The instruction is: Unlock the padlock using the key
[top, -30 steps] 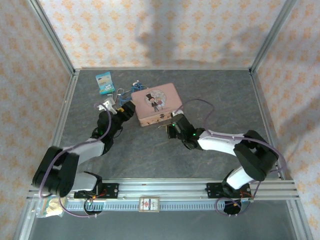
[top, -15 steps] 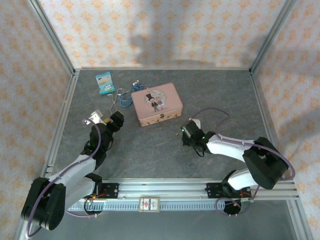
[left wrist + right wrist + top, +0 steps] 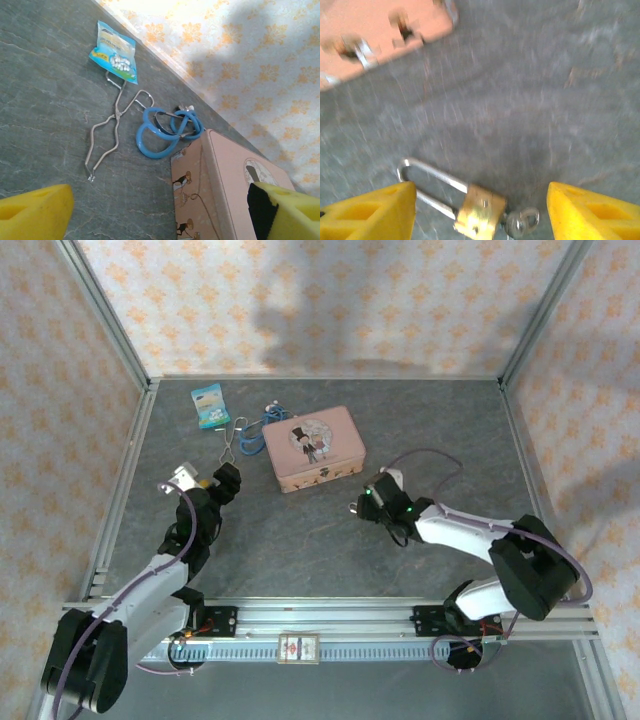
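top camera high at near edge, looking down on table (image 3: pixel 300 540); wrist cameras low, close; all share pink tin (image 3: pixel 312 447).

place: lab robot cell | evidence: aluminium frame (image 3: pixel 330 612), patterned backdrop walls (image 3: pixel 320 300)

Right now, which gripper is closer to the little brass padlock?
Right. The right gripper hangs open directly over the padlock, which lies on the table beneath it. The left gripper is well away, off to the left of the pink tin.

White links (image 3: pixel 455 528), black joints (image 3: pixel 525 560), purple cables (image 3: pixel 420 454), plus yellow-padded left end effector (image 3: pixel 160 212) and right end effector (image 3: pixel 480 210).
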### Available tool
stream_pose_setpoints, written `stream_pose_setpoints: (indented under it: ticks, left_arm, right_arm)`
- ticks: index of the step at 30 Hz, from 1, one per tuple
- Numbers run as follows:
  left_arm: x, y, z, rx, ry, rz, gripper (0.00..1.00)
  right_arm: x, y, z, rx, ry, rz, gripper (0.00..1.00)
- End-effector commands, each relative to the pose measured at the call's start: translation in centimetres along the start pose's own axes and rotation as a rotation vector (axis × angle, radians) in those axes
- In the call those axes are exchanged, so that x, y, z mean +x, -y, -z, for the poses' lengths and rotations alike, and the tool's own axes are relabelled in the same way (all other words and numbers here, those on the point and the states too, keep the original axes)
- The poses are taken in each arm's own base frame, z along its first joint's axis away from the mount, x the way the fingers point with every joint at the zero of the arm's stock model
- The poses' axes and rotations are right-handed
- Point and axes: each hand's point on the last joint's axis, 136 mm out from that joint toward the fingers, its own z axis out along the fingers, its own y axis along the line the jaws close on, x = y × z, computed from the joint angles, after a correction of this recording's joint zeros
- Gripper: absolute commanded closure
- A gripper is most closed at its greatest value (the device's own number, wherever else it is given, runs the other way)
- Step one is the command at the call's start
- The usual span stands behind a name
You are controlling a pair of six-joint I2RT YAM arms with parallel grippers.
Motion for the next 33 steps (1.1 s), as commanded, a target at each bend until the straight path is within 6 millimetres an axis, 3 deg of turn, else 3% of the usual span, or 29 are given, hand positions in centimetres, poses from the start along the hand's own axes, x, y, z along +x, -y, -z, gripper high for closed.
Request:
stream_pose_setpoints:
  ticks: [1,4,9,12,15,21,23,26,28,30,33]
  left_arm:
    - [-2.3,0.1,0.2,-0.048,0.072,-0.051,0.07]
    - [-4.1,-0.4,0.3,-0.101,0.146,-0.099,0.03]
    - [-6.9,-2.3,0.4,-0.251,0.276,-0.244,0.01]
    - [-7.7,-3.5,0.1,-0.344,0.315,-0.323,0.01]
    - [-7.9,-4.4,-0.9,-0.451,0.317,-0.436,0.01]
    - [-6.7,-5.9,-2.7,-0.540,0.298,-0.589,0.01]
    - [-6.2,-6.2,-2.7,-0.528,0.305,-0.613,0.01]
    - [-5.9,-6.2,-2.4,-0.495,0.326,-0.640,0.01]
    - [-6.1,-5.5,-2.5,-0.441,0.353,-0.629,0.01]
    - [-5.9,-4.7,-2.6,-0.373,0.373,-0.649,0.01]
    - [-4.6,-3.3,-4.5,-0.290,0.292,-0.683,0.01]
  right_arm:
    - [-5.7,1.0,1.5,0.030,0.150,0.005,0.29]
    - [-9.1,4.4,1.3,0.107,0.230,-0.012,0.28]
    - [-13.2,12.5,0.5,0.290,0.358,-0.082,0.28]
    - [-13.9,16.4,0.7,0.408,0.455,-0.114,0.28]
    - [-13.6,18.7,0.6,0.470,0.506,-0.112,0.28]
    - [-14.1,19.3,1.8,0.459,0.688,-0.101,0.28]
    - [-14.6,19.1,2.7,0.418,0.750,-0.123,0.27]
    - [-13.8,19.7,3.1,0.392,0.789,-0.152,0.24]
    - [-13.1,19.8,3.9,0.383,0.830,-0.159,0.17]
    - [-12.9,19.7,4.1,0.366,0.839,-0.157,0.00]
    - [-12.8,19.1,3.9,0.335,0.837,-0.134,0.00]
